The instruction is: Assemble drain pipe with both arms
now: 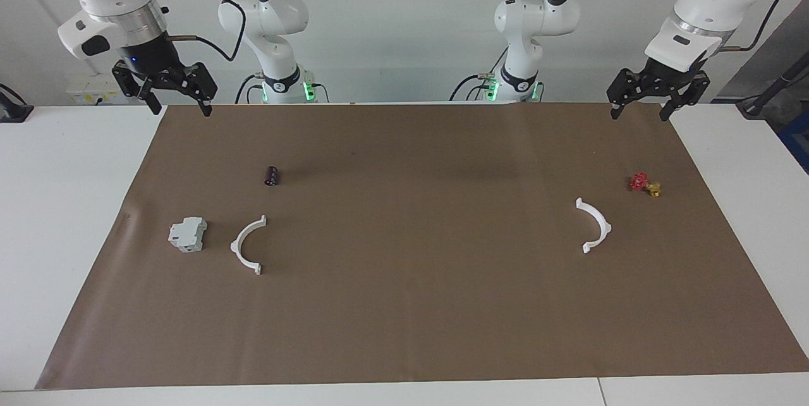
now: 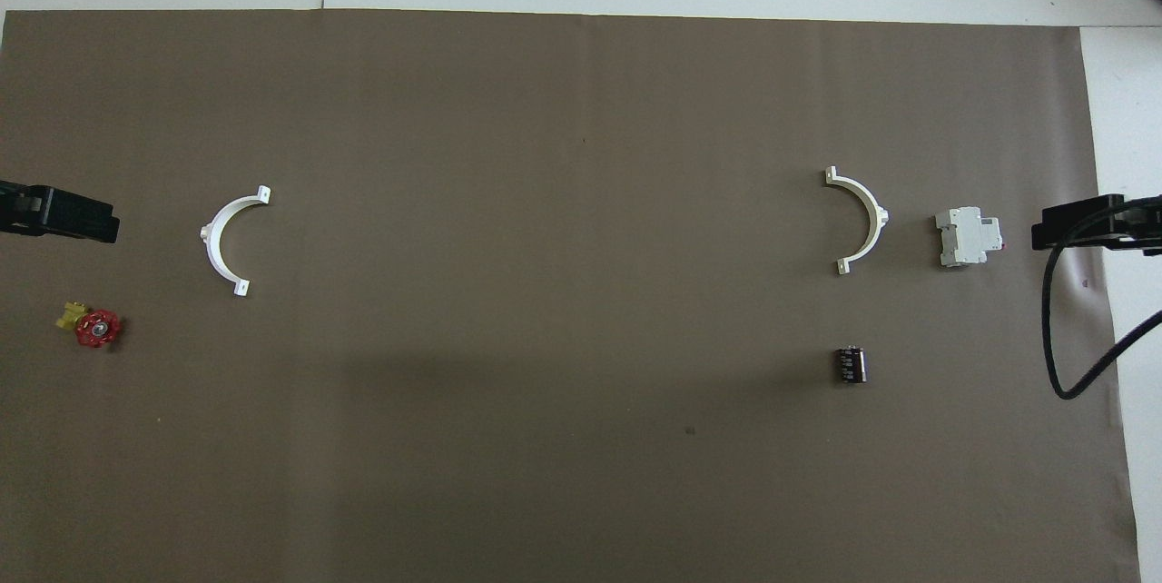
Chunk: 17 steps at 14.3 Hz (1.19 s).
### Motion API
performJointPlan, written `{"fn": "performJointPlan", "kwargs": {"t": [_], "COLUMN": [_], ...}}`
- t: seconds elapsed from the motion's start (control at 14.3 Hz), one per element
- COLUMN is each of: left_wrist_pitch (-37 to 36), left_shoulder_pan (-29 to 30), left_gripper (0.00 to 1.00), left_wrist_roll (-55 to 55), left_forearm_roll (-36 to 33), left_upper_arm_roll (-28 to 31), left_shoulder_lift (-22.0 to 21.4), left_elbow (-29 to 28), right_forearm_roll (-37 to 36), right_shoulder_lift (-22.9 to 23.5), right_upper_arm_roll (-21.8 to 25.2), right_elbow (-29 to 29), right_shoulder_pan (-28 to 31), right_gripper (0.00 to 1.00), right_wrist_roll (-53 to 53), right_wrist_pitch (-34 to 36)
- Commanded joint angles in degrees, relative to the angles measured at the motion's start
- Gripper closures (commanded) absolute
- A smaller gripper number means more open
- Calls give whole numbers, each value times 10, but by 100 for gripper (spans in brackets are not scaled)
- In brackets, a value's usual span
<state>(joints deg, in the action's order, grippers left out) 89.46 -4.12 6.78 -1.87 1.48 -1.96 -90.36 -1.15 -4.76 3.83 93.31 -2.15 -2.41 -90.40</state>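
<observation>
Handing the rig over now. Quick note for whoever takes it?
Left gripper: open, empty, raised over the mat's edge at its own end.
Right gripper: open, empty, raised over its edge.
Half-rings: one at the left arm's end by the red valve; one at the right arm's end beside the grey block, the dark cylinder nearer the robots.
Done: nothing.
Left: pick both halves, join them.

No readable text anywhere. Grey-white block (image 1: pixel 188 234) has markings too small to make out. Dark cylinder (image 1: pixel 272 176) shows no legible print. Arm bases (image 1: pixel 281 86) carry small round badge, glyph unreadable. No labels, brands, nos. or signs legible on brown mat (image 1: pixel 417 305).
</observation>
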Motion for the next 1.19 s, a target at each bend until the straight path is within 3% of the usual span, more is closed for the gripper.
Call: {"fn": "performJointPlan", "kwargs": {"t": [0.0, 0.56, 0.84, 1.12], "left_wrist_pitch": [5, 5, 5, 4], "left_shoulder_pan": [-9, -9, -9, -9], "left_gripper": [0, 0, 0, 0], "left_wrist_roll": [3, 1, 1, 1], "left_forearm_roll": [8, 8, 8, 8], "left_upper_arm_roll": [9, 9, 9, 9], "left_shoulder_lift": [-9, -9, -9, -9], "left_elbow": [-12, -12, -12, -12], "right_forearm_roll": [3, 3, 38, 39], "right_shoulder_lift": [-3, 4, 13, 89], "right_upper_arm_roll": [-1, -3, -3, -3], "right_elbow": [0, 21, 140, 189], "right_shoulder_pan": [-1, -1, 1, 6], "right_gripper": [0, 0, 0, 0], "right_wrist_roll": [-11, 0, 87, 177], "right_wrist_pitch": [-2, -18, -164, -295]}}
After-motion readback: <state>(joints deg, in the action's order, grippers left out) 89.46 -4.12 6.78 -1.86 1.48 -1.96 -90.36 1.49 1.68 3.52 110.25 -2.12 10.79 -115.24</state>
